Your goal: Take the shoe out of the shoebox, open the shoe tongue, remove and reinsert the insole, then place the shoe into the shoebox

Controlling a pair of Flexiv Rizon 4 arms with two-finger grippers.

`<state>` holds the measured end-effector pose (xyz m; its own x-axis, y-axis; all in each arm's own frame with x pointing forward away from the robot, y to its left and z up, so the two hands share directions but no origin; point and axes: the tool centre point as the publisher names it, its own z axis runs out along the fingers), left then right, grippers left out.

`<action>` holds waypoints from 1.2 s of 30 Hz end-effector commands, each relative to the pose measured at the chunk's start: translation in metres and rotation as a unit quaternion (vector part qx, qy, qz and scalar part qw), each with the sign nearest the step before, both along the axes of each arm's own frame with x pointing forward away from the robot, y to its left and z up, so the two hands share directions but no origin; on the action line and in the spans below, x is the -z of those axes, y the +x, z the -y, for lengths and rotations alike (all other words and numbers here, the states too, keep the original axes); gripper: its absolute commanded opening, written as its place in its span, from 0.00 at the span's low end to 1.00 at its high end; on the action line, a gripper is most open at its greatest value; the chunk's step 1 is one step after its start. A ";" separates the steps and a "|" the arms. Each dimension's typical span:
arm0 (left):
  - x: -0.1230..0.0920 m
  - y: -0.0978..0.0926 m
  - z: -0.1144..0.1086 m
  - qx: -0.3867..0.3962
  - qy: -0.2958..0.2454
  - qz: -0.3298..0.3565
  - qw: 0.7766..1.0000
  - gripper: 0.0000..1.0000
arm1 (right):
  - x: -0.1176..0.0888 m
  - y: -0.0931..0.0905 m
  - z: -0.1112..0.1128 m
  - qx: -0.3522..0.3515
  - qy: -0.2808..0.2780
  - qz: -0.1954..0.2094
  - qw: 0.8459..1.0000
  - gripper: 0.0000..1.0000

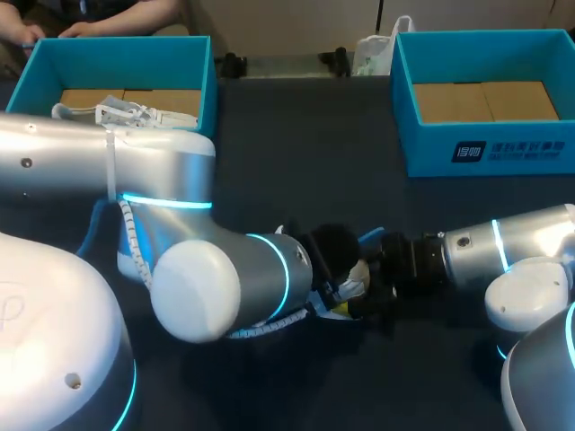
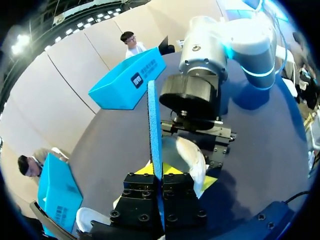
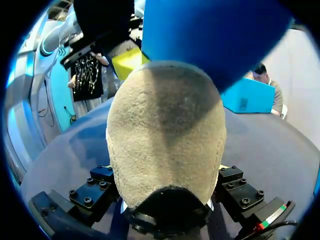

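A beige suede shoe (image 1: pixel 357 272) hangs just above the dark table between my two arms. My right gripper (image 1: pixel 379 280) is shut on the shoe (image 3: pixel 165 145), one finger on each side of its heel end. The blue insole (image 2: pixel 155 125) stands on edge out of the shoe (image 2: pixel 189 156), and my left gripper (image 2: pixel 159 171) is shut on its lower end. In the right wrist view the insole (image 3: pixel 210 35) spreads wide above the shoe. From above, my left gripper (image 1: pixel 336 303) is mostly hidden under its own arm.
A blue shoebox (image 1: pixel 202 67) at the back left holds another white shoe (image 1: pixel 126 114). A second blue shoebox (image 1: pixel 485 148) stands at the back right with only a cardboard floor. My left arm's elbow covers the table's front left.
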<state>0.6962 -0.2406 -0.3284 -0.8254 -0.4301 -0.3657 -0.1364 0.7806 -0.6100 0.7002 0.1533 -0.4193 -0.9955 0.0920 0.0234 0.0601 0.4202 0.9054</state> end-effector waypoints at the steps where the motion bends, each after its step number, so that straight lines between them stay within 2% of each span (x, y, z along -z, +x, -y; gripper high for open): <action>1: -0.028 0.007 -0.004 0.022 -0.003 -0.061 0.998 0.00 | -0.002 0.000 -0.002 0.000 -0.003 -0.001 1.000 0.00; 12: -0.082 0.004 0.018 0.049 -0.068 -0.156 0.984 0.00 | -0.002 0.000 -0.002 0.000 -0.003 -0.001 1.000 0.00; 17: -0.108 0.000 0.029 0.071 -0.102 -0.203 0.971 0.00 | -0.002 0.000 -0.002 0.000 -0.003 -0.001 1.000 0.00; 23: -0.158 -0.013 0.039 0.117 -0.162 -0.260 0.945 0.00 | -0.002 0.000 -0.002 0.000 -0.003 -0.001 1.000 0.00; 29: -0.205 -0.036 0.040 0.150 -0.206 -0.264 0.930 0.00 | -0.002 0.000 -0.002 0.000 -0.003 -0.001 1.000 0.00; 32: -0.238 -0.043 0.039 0.179 -0.224 -0.276 0.917 0.00 | -0.002 0.000 -0.002 0.000 -0.003 -0.001 1.000 0.00; 36: -0.238 -0.043 0.039 0.179 -0.224 -0.276 0.917 0.00 | -0.002 0.000 -0.002 0.000 -0.003 -0.001 1.000 0.00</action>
<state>0.6513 -0.3029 -0.1015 -0.9516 -0.1657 0.2589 -0.3074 0.5207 -0.7965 0.7001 0.1534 -0.4192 -0.9955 0.0918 0.0234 0.0600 0.4201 0.9055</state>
